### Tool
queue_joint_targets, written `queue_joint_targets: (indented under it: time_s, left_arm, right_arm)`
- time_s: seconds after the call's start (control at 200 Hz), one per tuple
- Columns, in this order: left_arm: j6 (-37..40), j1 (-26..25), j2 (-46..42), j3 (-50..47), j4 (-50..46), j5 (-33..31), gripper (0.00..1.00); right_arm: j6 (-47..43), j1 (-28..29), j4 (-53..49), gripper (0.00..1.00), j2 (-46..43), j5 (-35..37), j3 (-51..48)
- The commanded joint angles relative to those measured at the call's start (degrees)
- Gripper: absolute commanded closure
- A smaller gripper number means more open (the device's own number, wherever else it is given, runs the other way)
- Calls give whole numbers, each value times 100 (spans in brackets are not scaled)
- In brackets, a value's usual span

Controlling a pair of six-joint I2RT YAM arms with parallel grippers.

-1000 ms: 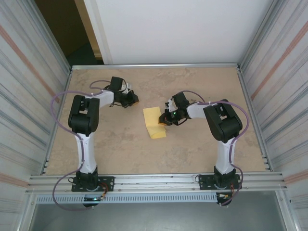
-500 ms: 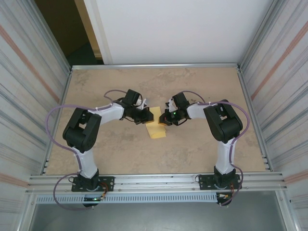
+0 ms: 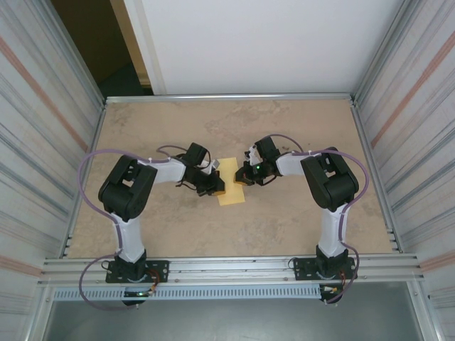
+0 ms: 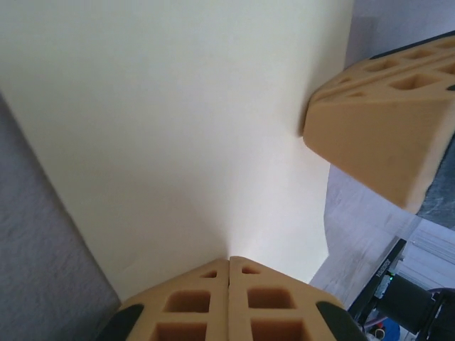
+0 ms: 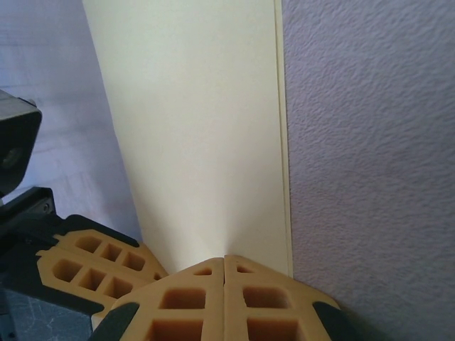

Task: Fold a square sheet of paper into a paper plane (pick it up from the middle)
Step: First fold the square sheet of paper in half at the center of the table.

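Where the sheet lies mid-table, you have left gripper and right gripper, both pressed together, tips on its opposite edges, open table around, right wrist view showing a doubled edge.

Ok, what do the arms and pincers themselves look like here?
The left arm and right arm have black joints, white links and looping lilac cables. The left pincer and right pincer have tan fingers with square cut-outs. A green light glows on the right wrist.
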Motion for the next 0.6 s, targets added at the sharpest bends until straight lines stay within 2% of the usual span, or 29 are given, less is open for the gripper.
queue_joint_targets:
  time_s: [0.0,0.19,0.371,0.486,0.596]
  left_arm:
    - [157,86,43,-276,-122,-50,93]
    - [-39,623,-373,-990,242,119,93]
    - [-7,1001,-1078,-1179,55,166,93]
    - [-23,966,-1370,-969,61,322,93]
    - [-86,700,-1329,-661,159,410,93]
  right_arm:
    - [-17,-96,-1800,96,811,1773,-760]
    - [-17,-104,-1784,96,875,1853,-787]
    - [18,-80,-1793,96,862,1949,-800]
    - [120,-55,-1754,96,820,1943,-800]
    - [233,-12,-1714,96,807,1940,-791]
